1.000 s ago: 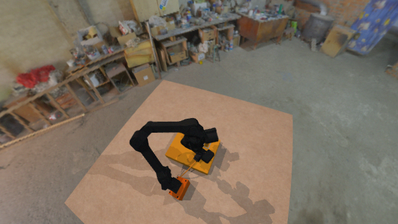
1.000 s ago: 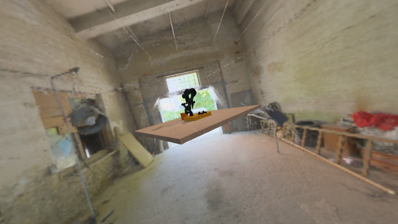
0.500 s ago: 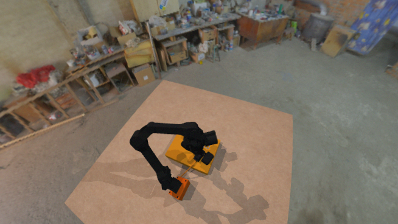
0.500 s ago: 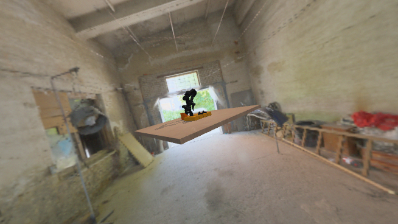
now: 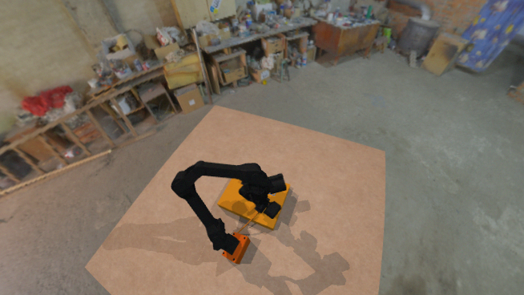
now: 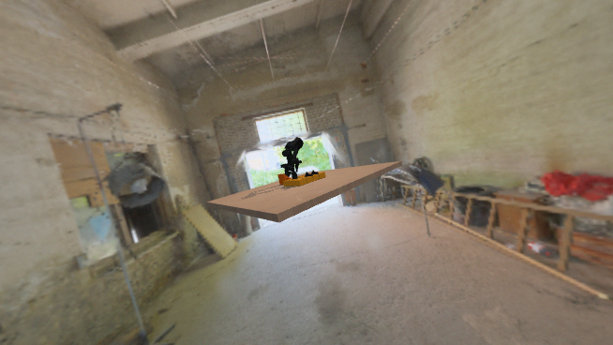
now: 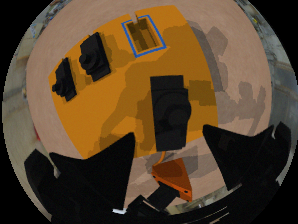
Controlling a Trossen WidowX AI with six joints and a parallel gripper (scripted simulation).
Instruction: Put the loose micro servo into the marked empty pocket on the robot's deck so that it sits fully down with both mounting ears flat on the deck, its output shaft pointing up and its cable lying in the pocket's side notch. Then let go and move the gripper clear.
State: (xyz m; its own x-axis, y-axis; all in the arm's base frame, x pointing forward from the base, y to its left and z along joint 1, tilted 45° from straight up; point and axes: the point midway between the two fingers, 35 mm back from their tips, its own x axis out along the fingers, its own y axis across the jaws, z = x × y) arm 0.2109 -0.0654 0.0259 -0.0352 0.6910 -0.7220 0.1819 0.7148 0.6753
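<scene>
Servo (image 7: pixel 168 111) lies loose on the orange deck (image 7: pixel 100 123), just below the gripper (image 7: pixel 166 145), whose jaws stand wide, partly narrowed, holding nothing. You should grip its stiff, light body by the flat sides; mind the thin cable (image 7: pixel 158 157), away from the blue-marked pocket (image 7: pixel 143 35).

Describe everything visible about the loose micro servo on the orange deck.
The loose micro servo is a dark, boxy block lying on the orange deck near its front edge, outside the blue-outlined empty pocket. A thin orange cable trails from its near end off the deck. The gripper is open around it, with no contact visible. Its ears and shaft are too dark to make out.
</scene>
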